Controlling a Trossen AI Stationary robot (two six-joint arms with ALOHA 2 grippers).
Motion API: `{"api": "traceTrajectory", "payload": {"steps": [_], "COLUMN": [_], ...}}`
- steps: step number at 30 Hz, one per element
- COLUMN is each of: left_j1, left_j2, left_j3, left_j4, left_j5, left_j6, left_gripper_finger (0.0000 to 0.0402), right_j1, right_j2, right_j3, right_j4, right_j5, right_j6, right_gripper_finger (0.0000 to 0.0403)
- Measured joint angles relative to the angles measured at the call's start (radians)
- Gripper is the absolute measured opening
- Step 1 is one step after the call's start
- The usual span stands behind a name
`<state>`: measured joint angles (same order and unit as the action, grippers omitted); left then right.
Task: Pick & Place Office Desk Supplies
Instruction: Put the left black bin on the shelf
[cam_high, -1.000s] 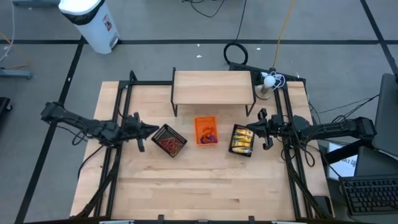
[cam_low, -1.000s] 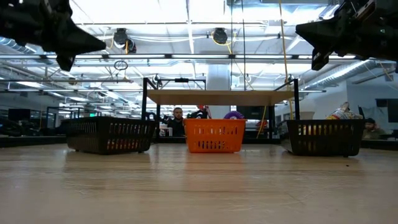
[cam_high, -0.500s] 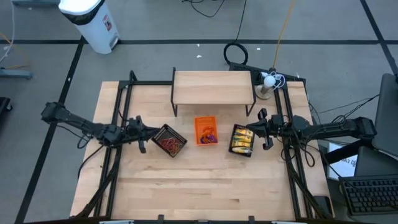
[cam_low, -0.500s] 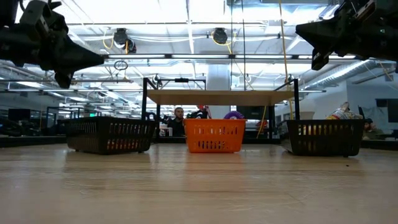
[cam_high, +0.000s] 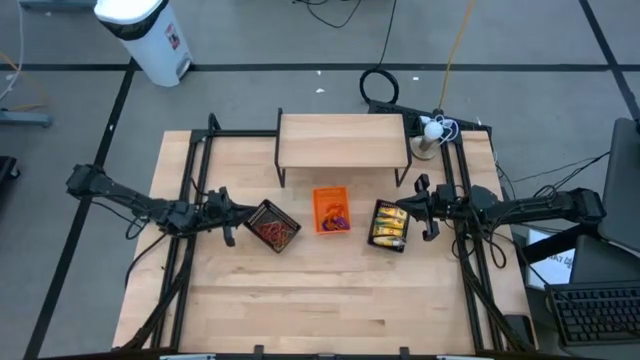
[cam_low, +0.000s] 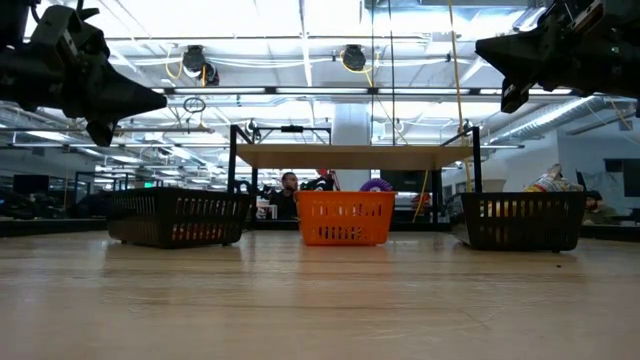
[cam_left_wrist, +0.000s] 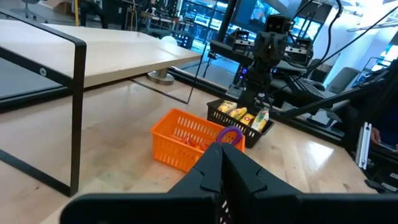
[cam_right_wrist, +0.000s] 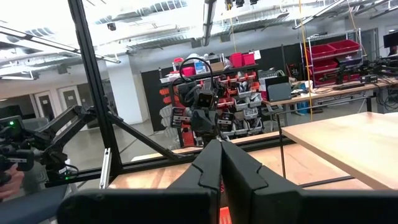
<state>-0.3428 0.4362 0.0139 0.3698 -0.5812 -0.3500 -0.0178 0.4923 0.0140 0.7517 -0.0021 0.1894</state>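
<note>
High view layout: three trays in a row mid-table, in front of a small wooden shelf (cam_high: 343, 140).
Left gripper (cam_high: 248, 208): fingers pressed together, nothing held, raised above the table, tip just beside the left black mesh tray (cam_high: 273, 226), at that tray's outer edge.
Right gripper (cam_high: 402, 208): fingers pressed together, nothing held, raised, tip over the outer edge of the right black mesh tray (cam_high: 389, 225).
Supplies, left tray: red-brown rubber bands (cam_high: 275, 231) inside.
Supplies, middle: small rings (cam_high: 337, 214), purple and orange, in the orange tray (cam_high: 330, 210).
Supplies, right tray: yellow packets (cam_high: 388, 227) inside.
Edges: trays well in from the table (cam_high: 330, 300) edges; black frame rails run along both sides under the arms.
Open room: wide bare wood on the near half of the table; narrow gaps between trays; low view shows clear air between both grippers and the tray rims.
Background: person (cam_low: 289, 190) seated far behind the shelf.
</note>
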Motion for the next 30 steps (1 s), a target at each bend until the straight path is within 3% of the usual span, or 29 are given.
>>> {"api": "traceTrajectory", "payload": {"steps": [15, 25, 30], "left_j1": [0.0, 0.0, 0.0], "left_j2": [0.0, 0.0, 0.024], "left_j3": [0.001, 0.001, 0.019], "left_j4": [0.002, 0.067, 0.007], "left_j5": [0.013, 0.111, 0.08], "left_j6": [0.0, -0.012, -0.151], "left_gripper_finger": [0.0005, 0.0003, 0.0008], "right_j1": [0.0, 0.0, 0.0], "right_j2": [0.0, 0.0, 0.0], "right_j3": [0.0, 0.0, 0.0], "right_j4": [0.0, 0.0, 0.0], "right_j5": [0.0, 0.0, 0.0], "right_j6": [0.0, 0.0, 0.0], "right_gripper_finger": [0.0004, 0.0004, 0.0004]}}
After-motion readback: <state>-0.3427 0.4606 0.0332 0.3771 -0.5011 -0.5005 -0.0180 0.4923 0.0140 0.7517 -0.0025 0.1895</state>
